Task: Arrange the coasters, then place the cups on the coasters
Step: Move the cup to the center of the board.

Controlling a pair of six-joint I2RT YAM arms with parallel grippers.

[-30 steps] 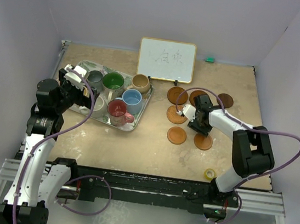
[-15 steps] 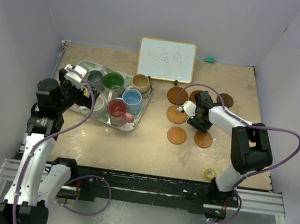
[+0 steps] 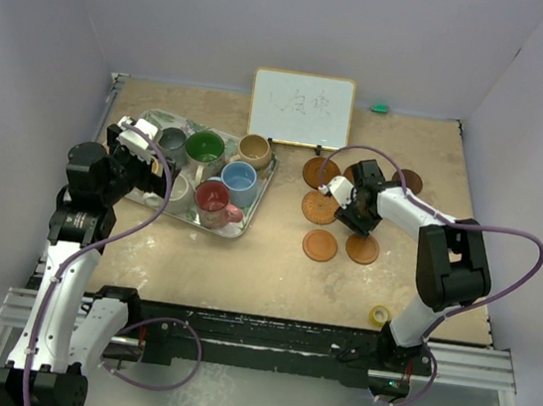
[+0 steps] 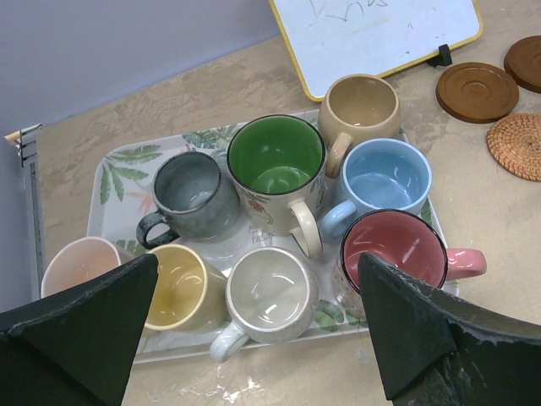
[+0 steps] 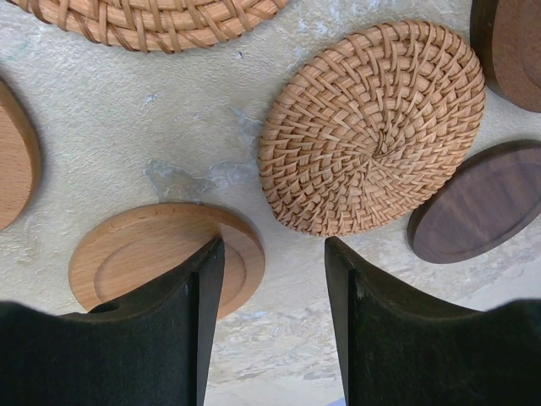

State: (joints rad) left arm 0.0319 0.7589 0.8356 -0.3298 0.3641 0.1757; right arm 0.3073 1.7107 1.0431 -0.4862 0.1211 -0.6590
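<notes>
We log eight mugs [image 4: 276,156] on a tray [image 4: 118,169], left hand [image 4: 256,288] wide open above them. Right hand [image 5: 272,254], half open and empty, over coasters [image 5: 372,127] on the bench [image 5: 127,127].

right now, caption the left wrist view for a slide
Open left claw hovers above eight mugs on a leaf-patterned tray

Left arm [image 3: 64,246] stands up from its base, elbow high, wrist turned forward and to the right. We note the left gripper [image 4: 258,266] hanging free, jaws spread wide. Right arm [image 3: 443,271] folds at the elbow, forearm reaching leftward, wrist pitched down. Right gripper [image 5: 272,254] sits low, pointing down, jaws partly apart, clamping nothing.
</notes>
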